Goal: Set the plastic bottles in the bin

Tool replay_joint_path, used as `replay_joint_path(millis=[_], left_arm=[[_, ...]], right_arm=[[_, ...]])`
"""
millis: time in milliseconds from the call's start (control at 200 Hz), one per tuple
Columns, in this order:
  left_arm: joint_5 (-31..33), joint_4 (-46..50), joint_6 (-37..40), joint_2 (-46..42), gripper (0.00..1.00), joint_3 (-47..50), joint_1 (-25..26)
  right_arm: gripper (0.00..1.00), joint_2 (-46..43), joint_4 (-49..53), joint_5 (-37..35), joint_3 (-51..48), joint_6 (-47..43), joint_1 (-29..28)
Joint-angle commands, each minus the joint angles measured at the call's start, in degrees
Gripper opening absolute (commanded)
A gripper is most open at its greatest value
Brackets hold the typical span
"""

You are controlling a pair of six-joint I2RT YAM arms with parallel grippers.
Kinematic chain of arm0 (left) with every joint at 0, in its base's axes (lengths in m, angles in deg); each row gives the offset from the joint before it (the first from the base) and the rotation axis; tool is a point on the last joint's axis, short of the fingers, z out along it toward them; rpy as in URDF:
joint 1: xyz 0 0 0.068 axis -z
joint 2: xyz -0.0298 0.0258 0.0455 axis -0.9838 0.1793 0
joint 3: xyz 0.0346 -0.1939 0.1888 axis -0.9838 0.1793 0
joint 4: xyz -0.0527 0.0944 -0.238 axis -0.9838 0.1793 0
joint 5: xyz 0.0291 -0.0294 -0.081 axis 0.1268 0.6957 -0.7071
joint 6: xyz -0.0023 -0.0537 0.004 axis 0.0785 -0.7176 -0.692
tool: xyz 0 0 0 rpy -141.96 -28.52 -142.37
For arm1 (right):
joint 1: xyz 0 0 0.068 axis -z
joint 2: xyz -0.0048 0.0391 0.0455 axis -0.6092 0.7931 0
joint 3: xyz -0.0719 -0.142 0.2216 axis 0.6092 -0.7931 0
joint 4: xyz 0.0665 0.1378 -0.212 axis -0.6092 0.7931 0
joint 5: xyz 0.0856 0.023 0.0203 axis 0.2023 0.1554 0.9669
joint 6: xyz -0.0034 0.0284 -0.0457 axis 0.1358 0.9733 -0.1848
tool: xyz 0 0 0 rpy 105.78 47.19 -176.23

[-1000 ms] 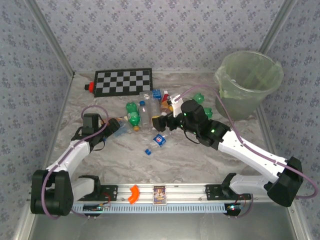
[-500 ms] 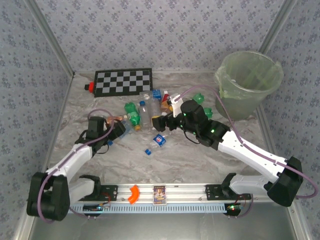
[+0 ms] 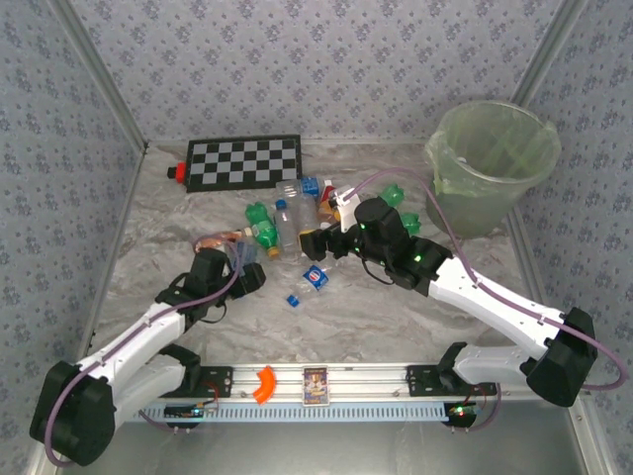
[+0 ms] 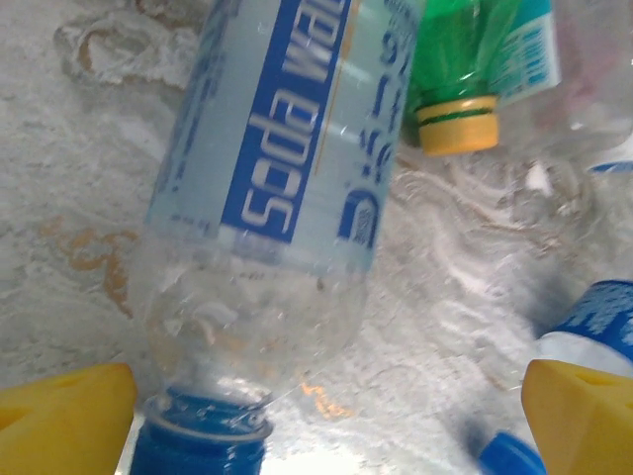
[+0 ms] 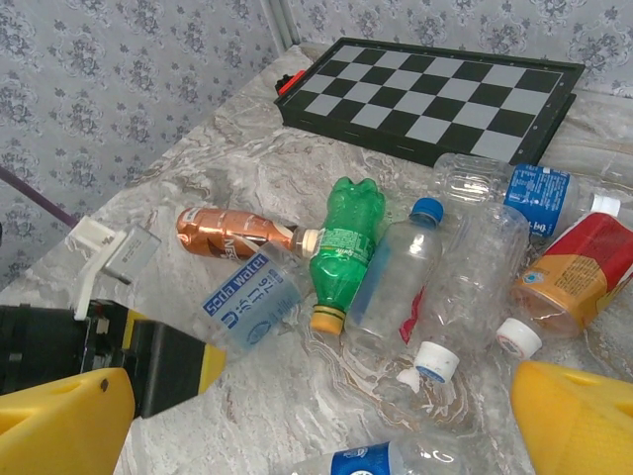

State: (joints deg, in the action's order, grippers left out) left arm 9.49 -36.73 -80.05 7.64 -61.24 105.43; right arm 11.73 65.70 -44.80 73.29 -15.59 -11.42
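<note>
The plastic bottles (image 3: pixel 287 220) lie in a heap mid-table, in front of the checkerboard. My left gripper (image 3: pixel 247 272) is open at the heap's left edge. In the left wrist view a clear bottle with a blue "soda water" label (image 4: pixel 277 168) lies neck-first between the yellow fingertips (image 4: pixel 64 416), its blue cap (image 4: pixel 198 443) close to the left one; my left gripper (image 4: pixel 326 421) is not closed on it. My right gripper (image 3: pixel 318 244) is open with nothing between its fingers, hanging over the heap's near side. Below my right gripper (image 5: pixel 326 426) lie a green bottle (image 5: pixel 346 242), a copper-brown one (image 5: pixel 223 231) and several clear ones. The bin (image 3: pixel 495 163) stands at the far right.
A folded checkerboard (image 3: pixel 244 161) with a small red block (image 3: pixel 176 172) at its left end lies at the back. A blue-labelled clear bottle with a blue cap (image 3: pixel 293 300) lies near the grippers. Patterned walls close in on three sides.
The left arm has moved to the right and slightly towards the near side, bringing its open gripper up to the soda water bottle. The right arm has barely moved.
</note>
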Motion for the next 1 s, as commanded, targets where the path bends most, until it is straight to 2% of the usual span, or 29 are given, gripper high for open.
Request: replay_joint_path(millis=[0, 95, 200, 300, 370, 455, 675, 780, 950, 995], left_arm=[[6.13, 5.76, 2.62, 1.39, 0.95, -2.4, 1.09], [7.26, 6.09, 3.77, 3.72, 0.9, -2.35, 2.12], [9.23, 4.8, 3.94, 6.86, 0.77, -2.91, 4.39], [11.45, 5.75, 3.8, 9.78, 0.74, -4.74, 6.29], [11.95, 5.91, 4.07, 10.89, 0.68, -5.46, 6.82], [12.7, 5.93, 4.11, 11.13, 0.66, -5.75, 7.26], [13.31, 6.36, 3.81, 11.21, 0.44, -5.79, 7.24], [13.3, 6.77, 3.63, 10.97, 0.41, -5.56, 7.4], [13.11, 7.73, 3.28, 10.04, 0.26, -5.31, 7.62], [13.03, 8.14, 3.21, 9.45, 0.24, -5.25, 7.63]], right_arm=[[1.0, -0.06, -0.3, -0.3, 1.52, 0.97, -0.47], [0.99, -0.24, -0.31, -0.84, 1.34, 1.13, -0.49], [1.0, -0.07, -0.03, -0.75, 1.35, 1.2, -0.58], [1.0, -0.28, 0.17, -0.94, 1.27, 1.3, -0.75], [1.0, -0.55, 0.11, -1.05, 0.99, 1.25, -0.74], [1.0, -0.77, -0.06, -1.11, 0.59, 1.23, -0.78], [1.0, -0.86, -0.23, -1.23, 0.26, 1.19, -0.84], [1.0, -1.12, -0.64, -1.73, -0.16, 1.16, -0.87], [1.0, -1.38, -0.93, -1.79, -0.38, 1.17, -0.8], [1.0, -1.39, -1.04, -1.73, -0.42, 1.28, -0.86]])
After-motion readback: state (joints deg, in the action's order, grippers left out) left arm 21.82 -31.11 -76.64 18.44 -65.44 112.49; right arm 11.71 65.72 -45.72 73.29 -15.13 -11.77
